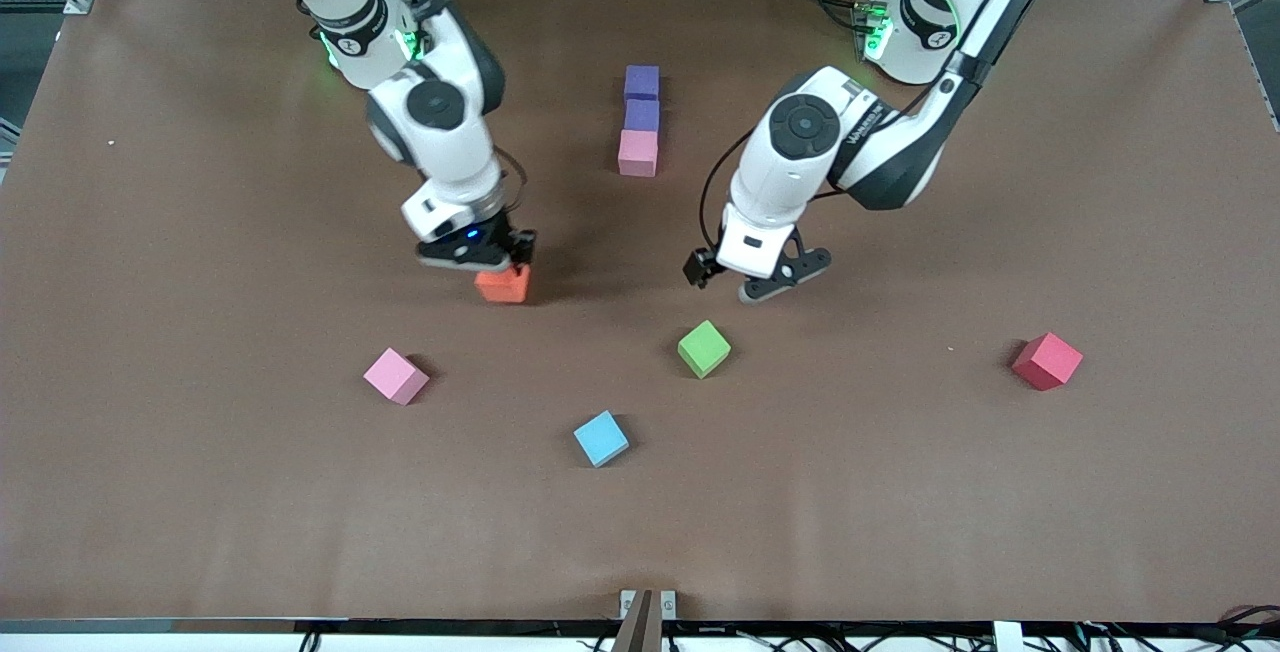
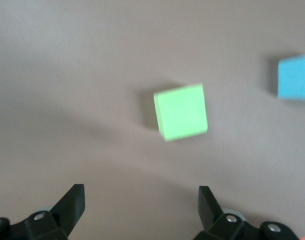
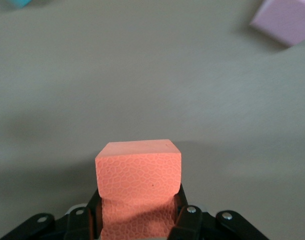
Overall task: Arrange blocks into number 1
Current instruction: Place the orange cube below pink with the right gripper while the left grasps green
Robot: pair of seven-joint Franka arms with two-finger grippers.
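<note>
Two purple blocks (image 1: 641,82) (image 1: 641,115) and a pink block (image 1: 637,153) form a straight touching line at mid-table, the pink one nearest the front camera. My right gripper (image 1: 505,267) (image 3: 139,210) is shut on the orange block (image 1: 503,288) (image 3: 139,172), clear of the table surface, its fingers squeezing two opposite sides. A green block (image 1: 703,348) (image 2: 181,111) lies loose. My left gripper (image 1: 745,282) (image 2: 141,200) hangs open and empty over the bare table beside it. Another pink block (image 1: 396,376) (image 3: 285,20) lies toward the right arm's end.
A sky-blue cube (image 1: 601,438) (image 2: 295,76) lies nearer the front camera than the green block. A red cube (image 1: 1047,361) sits toward the left arm's end. The brown table (image 1: 900,492) stretches wide around all of them.
</note>
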